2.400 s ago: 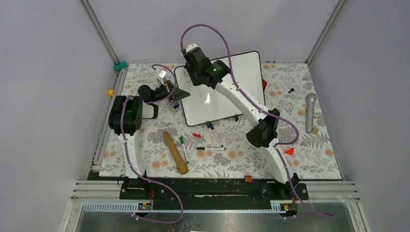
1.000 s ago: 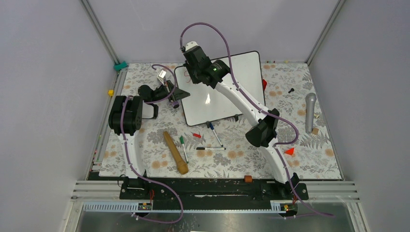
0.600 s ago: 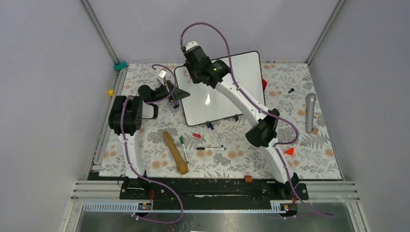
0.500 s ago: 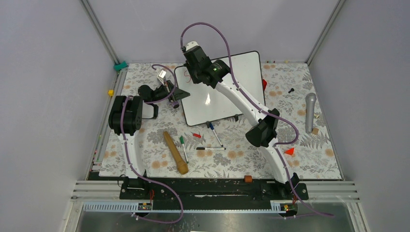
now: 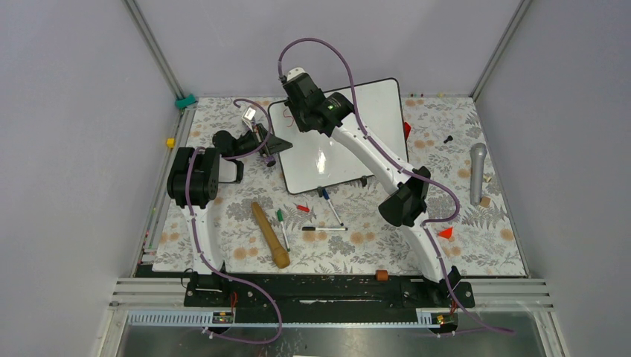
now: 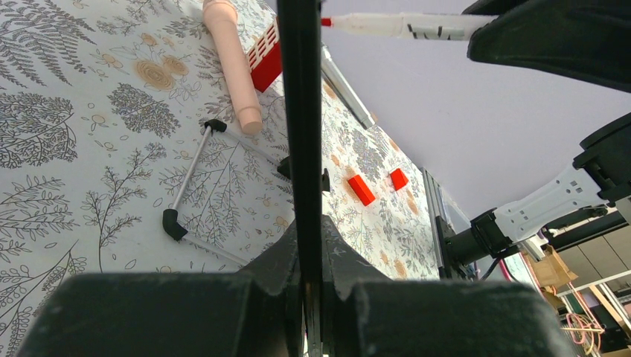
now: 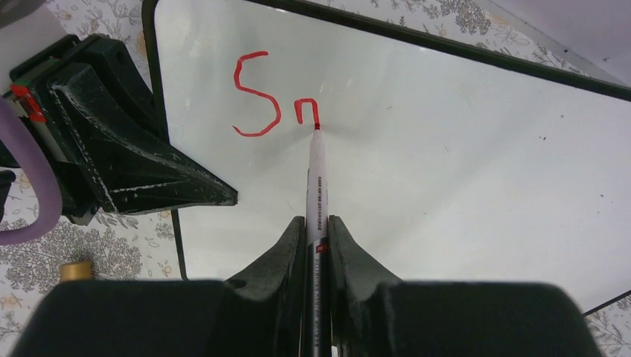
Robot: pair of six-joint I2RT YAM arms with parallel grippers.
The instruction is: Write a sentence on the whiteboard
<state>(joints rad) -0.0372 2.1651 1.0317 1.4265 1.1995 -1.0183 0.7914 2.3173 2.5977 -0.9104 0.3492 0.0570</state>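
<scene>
The whiteboard [image 5: 350,149] lies at the table's back middle, also in the right wrist view [image 7: 461,163]. My right gripper [image 7: 318,223] is shut on a white red-tipped marker [image 7: 315,178]; its tip touches the board under red letters "S" and part of an "m" [image 7: 275,100], the start of the sentence. In the top view the right gripper [image 5: 298,111] hangs over the board's far left corner. My left gripper [image 5: 277,146] is shut on the board's black left frame edge [image 6: 300,111], seen edge-on in the left wrist view.
On the floral mat in front of the board lie several markers [image 5: 331,207], a wooden rolling pin [image 5: 269,234] and small red pieces [image 5: 445,233]. A grey microphone [image 5: 477,171] lies at the right. A green block [image 5: 184,100] sits at the back left corner.
The right gripper and marker have shifted very slightly over the board's far left corner. The left arm and the board have not moved.
</scene>
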